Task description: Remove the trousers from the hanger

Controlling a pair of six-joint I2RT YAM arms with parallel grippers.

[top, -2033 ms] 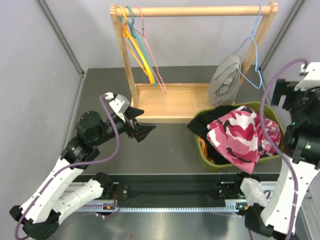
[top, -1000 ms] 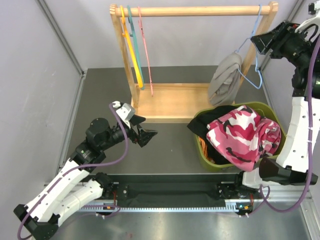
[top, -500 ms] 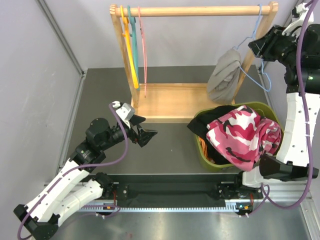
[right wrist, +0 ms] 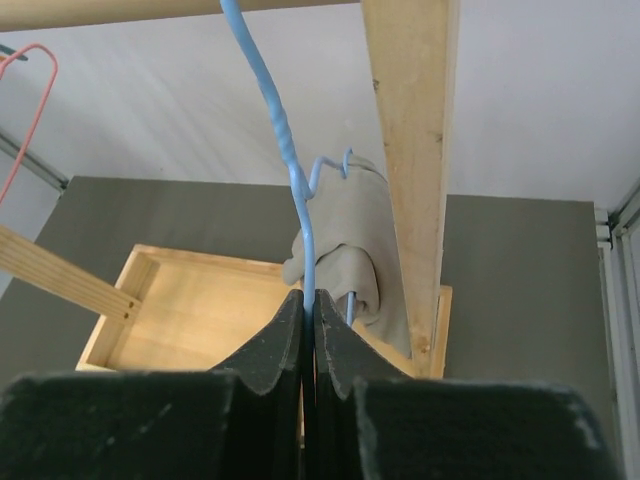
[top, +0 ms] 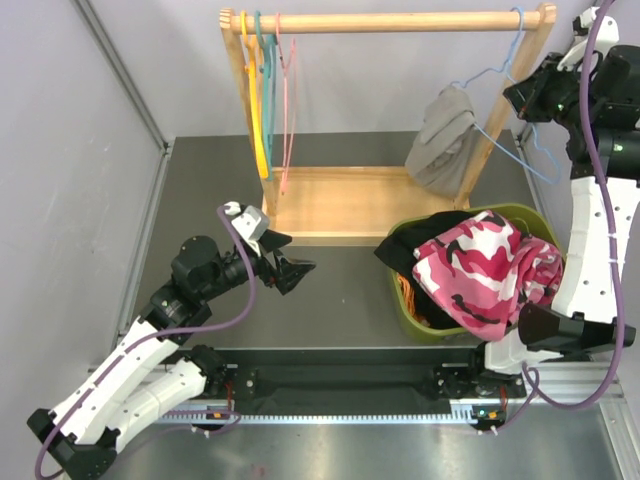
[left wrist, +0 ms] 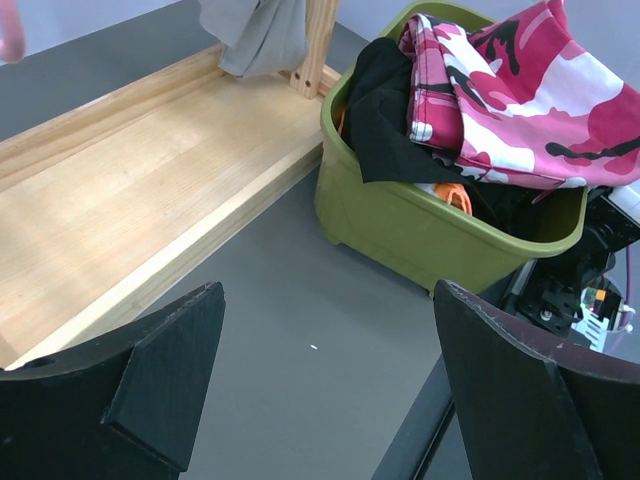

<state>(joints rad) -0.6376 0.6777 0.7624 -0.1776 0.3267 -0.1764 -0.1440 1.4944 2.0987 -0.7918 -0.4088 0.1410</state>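
Note:
Grey trousers (top: 440, 140) hang bunched on a blue wire hanger (top: 490, 78) at the right end of the wooden rail (top: 390, 20). My right gripper (top: 522, 95) is raised beside the rack's right post. In the right wrist view it (right wrist: 308, 300) is shut on the blue hanger (right wrist: 280, 130) just below the twisted neck, with the grey trousers (right wrist: 350, 230) behind. Pink camouflage trousers (top: 490, 265), black trousers (top: 410, 250) and a bit of orange trousers (top: 402, 290) lie in the green basket (top: 400, 305). My left gripper (top: 290, 272) hovers open and empty over the table.
Yellow, teal and pink empty hangers (top: 265, 90) hang at the rail's left end. The rack's wooden base tray (top: 340, 205) sits behind the basket (left wrist: 400, 220). The rack's right post (right wrist: 410, 150) stands close to my right gripper. Grey walls close in both sides.
My right gripper has shut on the blue hanger's wire, and the hanger with the grey trousers has swung up and left. The empty hangers sway. The left arm has moved down a little.

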